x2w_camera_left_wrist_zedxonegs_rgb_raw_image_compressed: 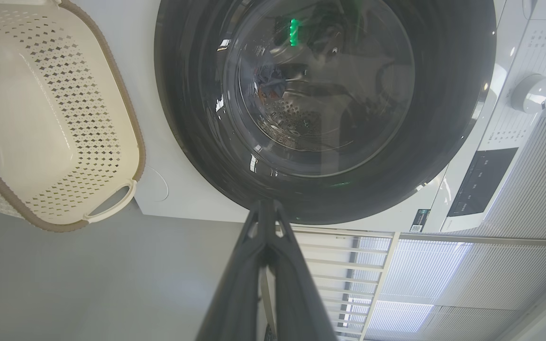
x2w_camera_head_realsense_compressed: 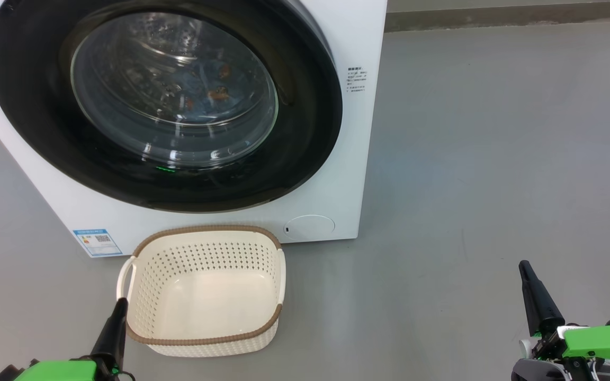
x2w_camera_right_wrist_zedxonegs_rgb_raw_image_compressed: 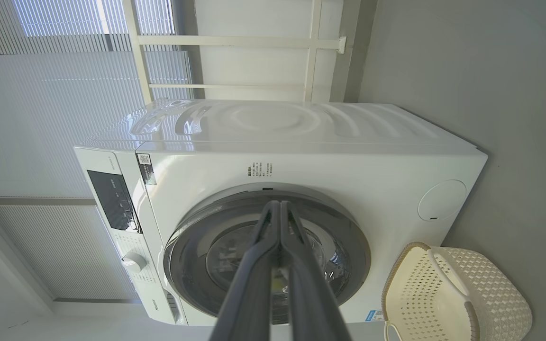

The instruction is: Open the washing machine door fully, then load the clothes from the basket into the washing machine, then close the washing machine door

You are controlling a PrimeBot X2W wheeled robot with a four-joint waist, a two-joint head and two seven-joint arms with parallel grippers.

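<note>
The washing machine door (x2w_camera_head_realsense_compressed: 164,100) sits shut, flat against the front of the washing machine (x2w_camera_head_realsense_compressed: 355,159). Its wide black rim rings the bulging glass. Through that glass you can see the clothes (x2w_camera_head_realsense_compressed: 215,91) inside the drum, blue fabric with orange-brown figures, lying toward the back.

Low on the white front you have a small blue label (x2w_camera_head_realsense_compressed: 97,242) at the left corner and a round cap (x2w_camera_head_realsense_compressed: 310,226) toward the right. The basket (x2w_camera_head_realsense_compressed: 204,339) stands on the floor (x2w_camera_head_realsense_compressed: 469,185) just before the machine, below the door and between label and cap. It is upright, with the far rim close to the machine's front and the cream bottom in plain sight.

Your left pincer (x2w_camera_head_realsense_compressed: 121,304) is at the lower left. Its dark tip lies over the basket's near left corner in the head view; you cannot tell whether it touches. Its fingers (x2w_camera_left_wrist_zedxonegs_rgb_raw_image_compressed: 240,279) are pressed together to a single point and pinch nothing.

Your right pincer (x2w_camera_head_realsense_compressed: 525,270) is at the lower right, over bare floor and well apart from basket and machine. Its fingers (x2w_camera_right_wrist_zedxonegs_rgb_raw_image_compressed: 254,279) are likewise pressed together and carry nothing.
</note>
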